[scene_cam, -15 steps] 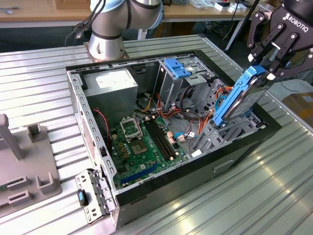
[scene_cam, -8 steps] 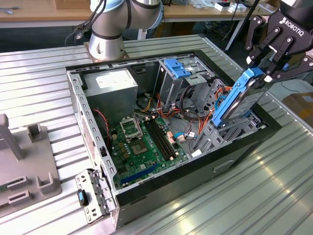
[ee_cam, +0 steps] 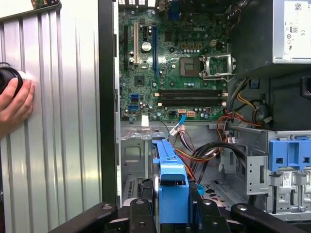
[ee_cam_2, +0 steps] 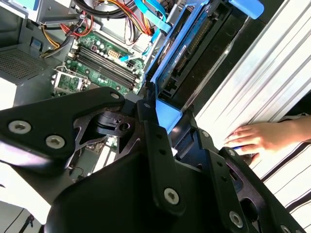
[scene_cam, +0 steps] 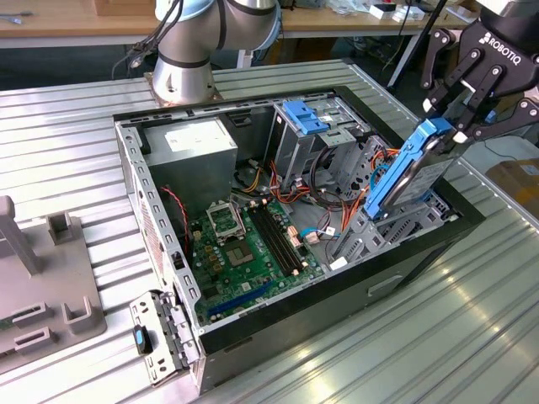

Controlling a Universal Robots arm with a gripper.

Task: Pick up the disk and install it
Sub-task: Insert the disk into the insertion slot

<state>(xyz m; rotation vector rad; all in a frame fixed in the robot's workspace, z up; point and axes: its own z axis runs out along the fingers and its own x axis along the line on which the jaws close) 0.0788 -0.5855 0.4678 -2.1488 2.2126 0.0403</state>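
Clamped in tool [scene_cam: 459,124] by its blue top end, disk [scene_cam: 409,172] steeply tilted, lower end down inside case [scene_cam: 396,278]; arm [scene_cam: 497,50] reaching down from exterior view's right.

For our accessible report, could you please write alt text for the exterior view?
The gripper holds the disk by its upper end, tilted, over the open computer case at the exterior view's right. The case lies on a ribbed metal table, with its motherboard and cables exposed.
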